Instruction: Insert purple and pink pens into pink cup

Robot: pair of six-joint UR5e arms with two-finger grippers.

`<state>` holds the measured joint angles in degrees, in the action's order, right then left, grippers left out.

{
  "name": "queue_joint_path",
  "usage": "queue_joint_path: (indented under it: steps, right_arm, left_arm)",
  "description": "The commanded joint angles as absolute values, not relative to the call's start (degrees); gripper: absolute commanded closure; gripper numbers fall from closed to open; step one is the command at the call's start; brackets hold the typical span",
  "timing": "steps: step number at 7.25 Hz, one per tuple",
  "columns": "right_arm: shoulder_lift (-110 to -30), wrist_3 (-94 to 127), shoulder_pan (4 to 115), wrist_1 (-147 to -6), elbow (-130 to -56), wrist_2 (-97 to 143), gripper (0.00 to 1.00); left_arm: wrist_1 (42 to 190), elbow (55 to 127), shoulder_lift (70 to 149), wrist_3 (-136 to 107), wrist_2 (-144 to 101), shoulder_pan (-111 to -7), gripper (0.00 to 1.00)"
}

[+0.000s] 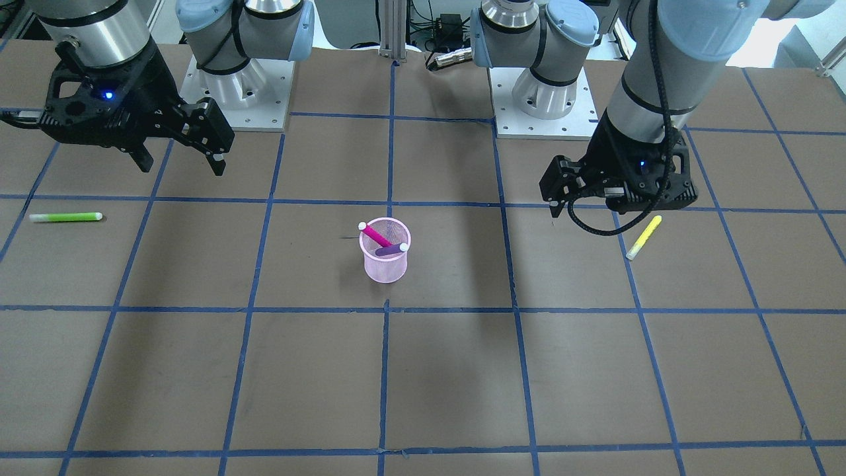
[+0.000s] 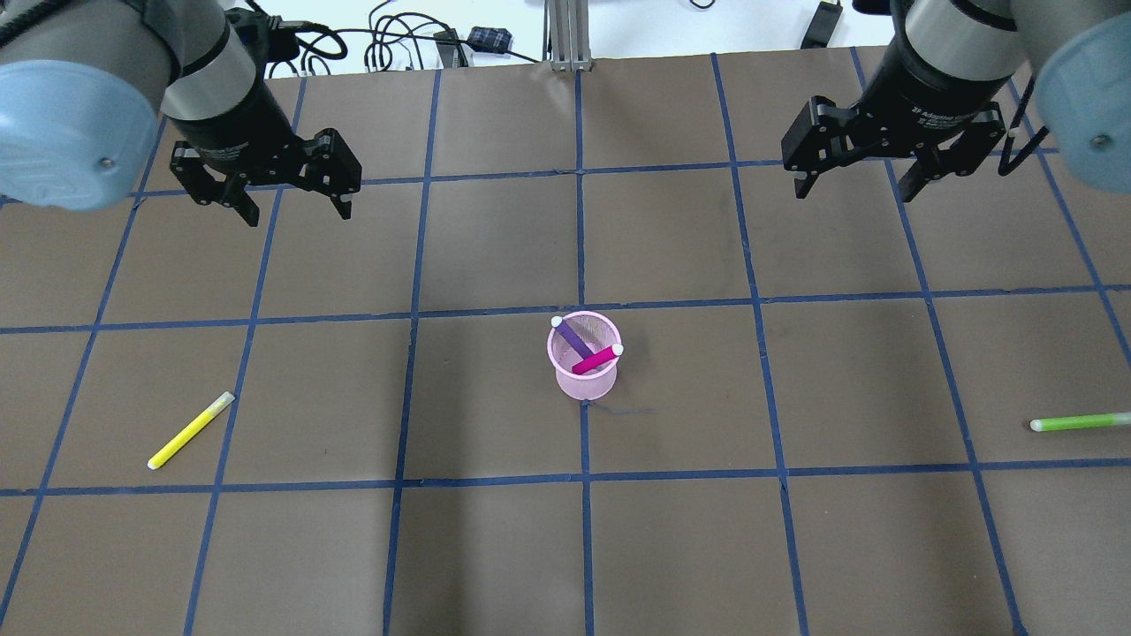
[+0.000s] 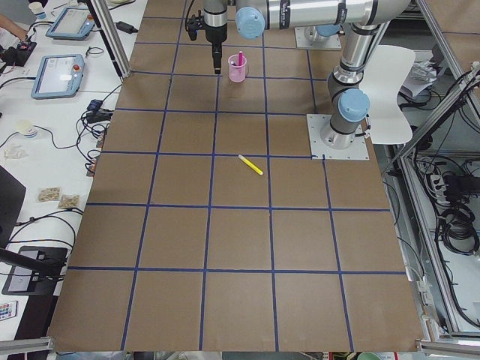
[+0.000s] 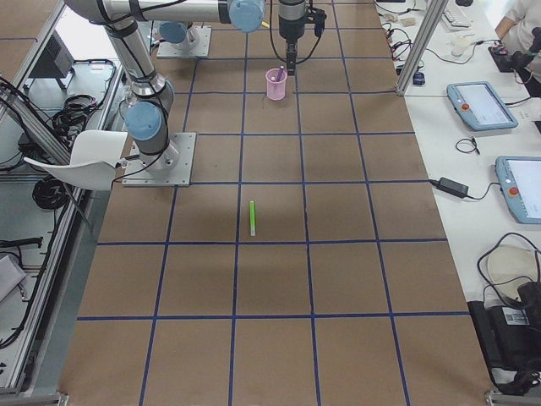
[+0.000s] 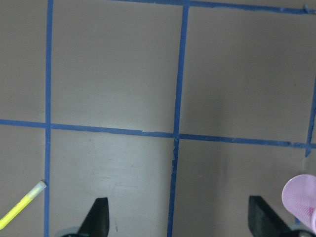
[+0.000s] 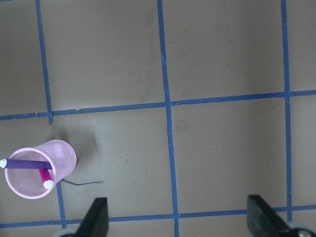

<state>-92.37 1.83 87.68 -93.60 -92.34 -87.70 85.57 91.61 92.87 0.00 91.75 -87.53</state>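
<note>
Left gripper [image 2: 298, 210], right gripper [image 2: 854, 193]: jaws apart, both empty, well away from pink cup [image 2: 585, 380]. Purple pen [image 2: 573, 337], pink pen [image 2: 596, 359] inside cup. Task looks complete.

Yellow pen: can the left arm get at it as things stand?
Probably yes. The yellow pen lies alone on the table on the left arm's side, with nothing over or against it; the left tool hangs open and empty above the table, and the pink cup stands well apart.
</note>
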Motion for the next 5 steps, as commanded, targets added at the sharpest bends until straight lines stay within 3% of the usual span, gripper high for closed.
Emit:
queue_joint_path:
  steps: [1, 5]
  right_arm:
    - [-92.4, 1.8, 87.6, -93.6, -92.4, -87.7, 0.00]
    - [-92.4, 1.8, 87.6, -93.6, -92.3, -87.7, 0.00]
  left_arm:
    - [89.8, 92.3, 88.8, 3.9, 91.0, -86.8, 0.00]
    - [91.1, 92.4, 87.9, 5.3, 91.0, -86.4, 0.00]
